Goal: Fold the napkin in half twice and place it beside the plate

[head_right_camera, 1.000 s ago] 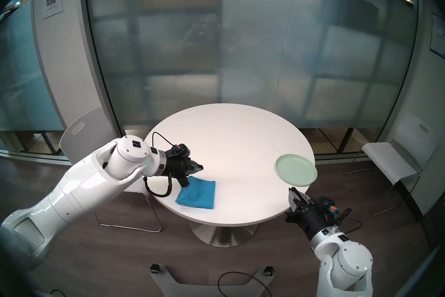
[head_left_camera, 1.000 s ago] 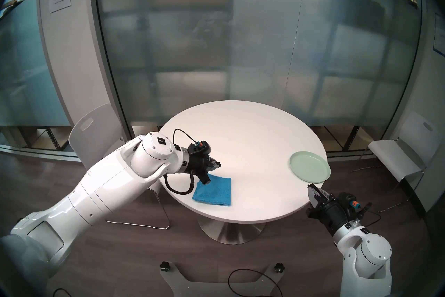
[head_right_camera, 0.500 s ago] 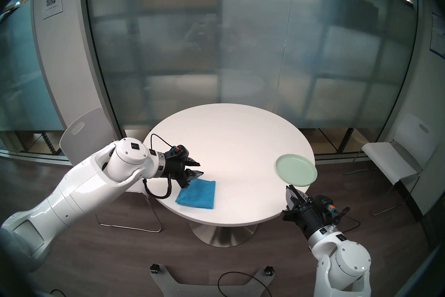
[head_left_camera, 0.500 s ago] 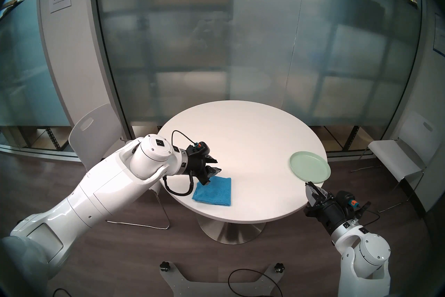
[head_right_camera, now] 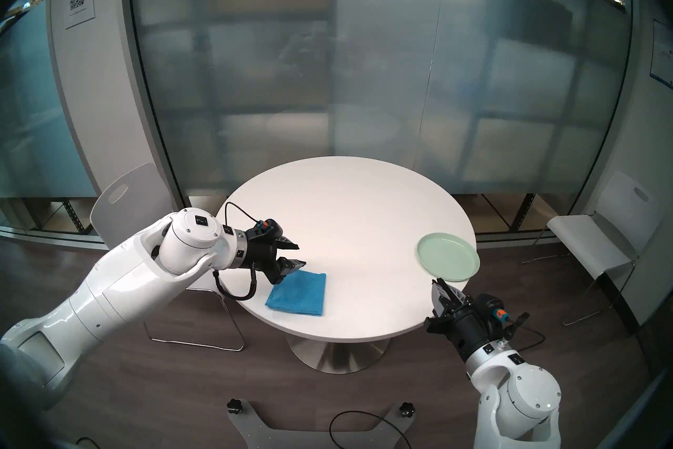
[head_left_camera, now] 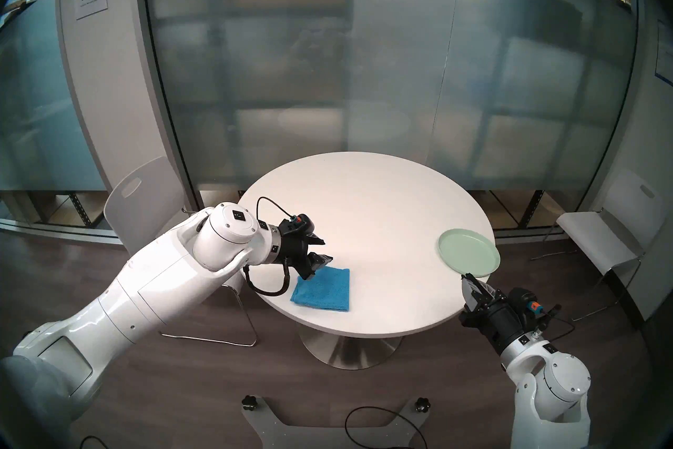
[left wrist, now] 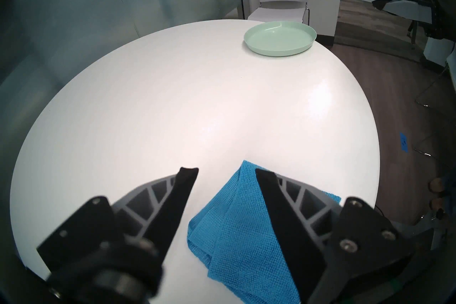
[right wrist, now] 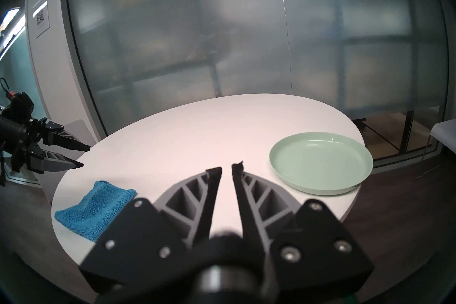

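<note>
Left gripper [head_left_camera: 325, 249] hangs over the napkin [head_left_camera: 324, 289], fingers wide, empty; right gripper [head_left_camera: 467, 280] level, fingers narrow.

Round table [head_left_camera: 368, 218] centre of scene. Folded napkin [head_left_camera: 324, 289] lies flat on its near-left part, close to the near edge. Plate [head_left_camera: 468, 252] sits on the table's right side, at the edge, well apart from the napkin. Left gripper [head_left_camera: 326, 249] hangs above the table just beyond the napkin's far-left corner. Right gripper [head_left_camera: 467, 279] is off the table's near-right edge, just near of the plate. One chair [head_left_camera: 140, 200] stands left of the table, another chair [head_left_camera: 597, 237] right.
</note>
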You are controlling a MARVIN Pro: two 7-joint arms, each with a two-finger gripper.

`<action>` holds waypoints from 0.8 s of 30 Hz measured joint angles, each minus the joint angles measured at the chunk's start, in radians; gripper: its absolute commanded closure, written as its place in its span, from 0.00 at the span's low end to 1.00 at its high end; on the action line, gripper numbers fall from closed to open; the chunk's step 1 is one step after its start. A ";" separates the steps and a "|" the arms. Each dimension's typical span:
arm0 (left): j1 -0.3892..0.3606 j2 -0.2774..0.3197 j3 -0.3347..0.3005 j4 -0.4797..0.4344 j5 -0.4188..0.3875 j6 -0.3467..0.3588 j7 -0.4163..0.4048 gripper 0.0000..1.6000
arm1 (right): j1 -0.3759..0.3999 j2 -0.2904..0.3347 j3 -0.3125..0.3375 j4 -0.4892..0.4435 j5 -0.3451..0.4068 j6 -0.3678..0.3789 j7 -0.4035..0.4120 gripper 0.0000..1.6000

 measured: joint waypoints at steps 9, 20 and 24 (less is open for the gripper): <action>0.000 0.000 0.001 0.000 -0.003 -0.001 0.001 0.30 | -0.023 -0.006 0.000 -0.017 0.000 -0.001 0.007 0.00; -0.001 -0.001 0.002 0.000 -0.005 -0.001 0.003 0.30 | -0.037 -0.009 0.012 -0.034 0.001 -0.005 0.014 0.00; -0.001 -0.001 0.002 0.000 -0.005 -0.001 0.003 0.30 | -0.040 -0.009 0.023 -0.043 0.001 -0.007 0.016 0.00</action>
